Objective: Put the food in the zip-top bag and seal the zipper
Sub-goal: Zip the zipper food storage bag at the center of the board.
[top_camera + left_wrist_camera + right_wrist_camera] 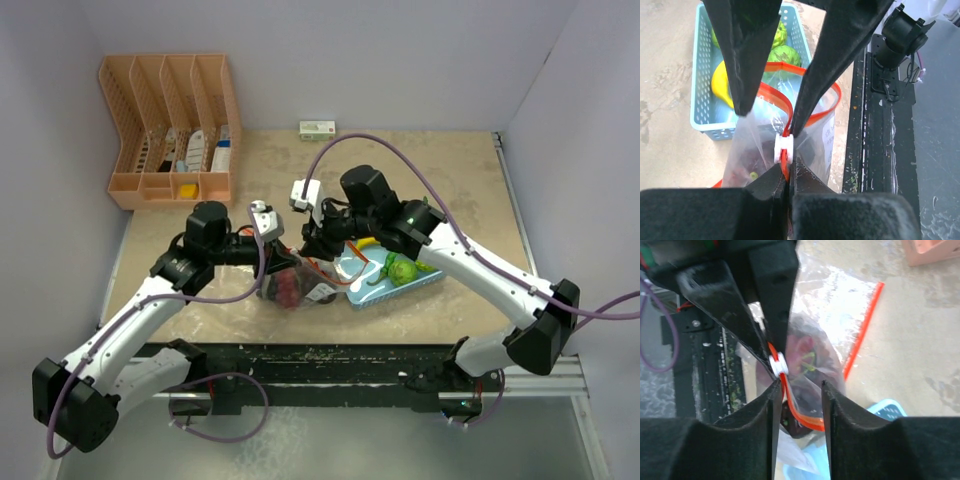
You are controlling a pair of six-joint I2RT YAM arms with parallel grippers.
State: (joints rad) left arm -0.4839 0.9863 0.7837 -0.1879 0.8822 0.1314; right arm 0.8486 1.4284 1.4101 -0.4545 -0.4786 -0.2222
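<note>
Top view, left gripper (282, 258): at the mouth of the clear, crinkly plastic zip-top bag (292, 288). The bag is held up by its zipper between the two arms, just beside the light-blue perforated plastic basket (400, 291).
Top view, right gripper (318, 252): at the same bag mouth, close to the left gripper.
Top view, food loaded: dark red grape bunches (286, 291) show through the bag wall.
Top view, food outstanding: a yellow banana (366, 243) and round green fruits (402, 268) lie in the basket.
Left wrist view, left gripper: fingers pressed together, pinching the thin orange-red zipper (779, 98) directly beside the small white slider (783, 148).
Left wrist view, bag mouth: beyond the slider the zipper forms a wide loop, so the mouth is unsealed.
Right wrist view, right gripper: fingers spread on either side of the zipper next to the slider, with no clamp on it.
Progress, judged: loading is partly done. The basket items have yet to go into the bag, and the seal has not been made.
</note>
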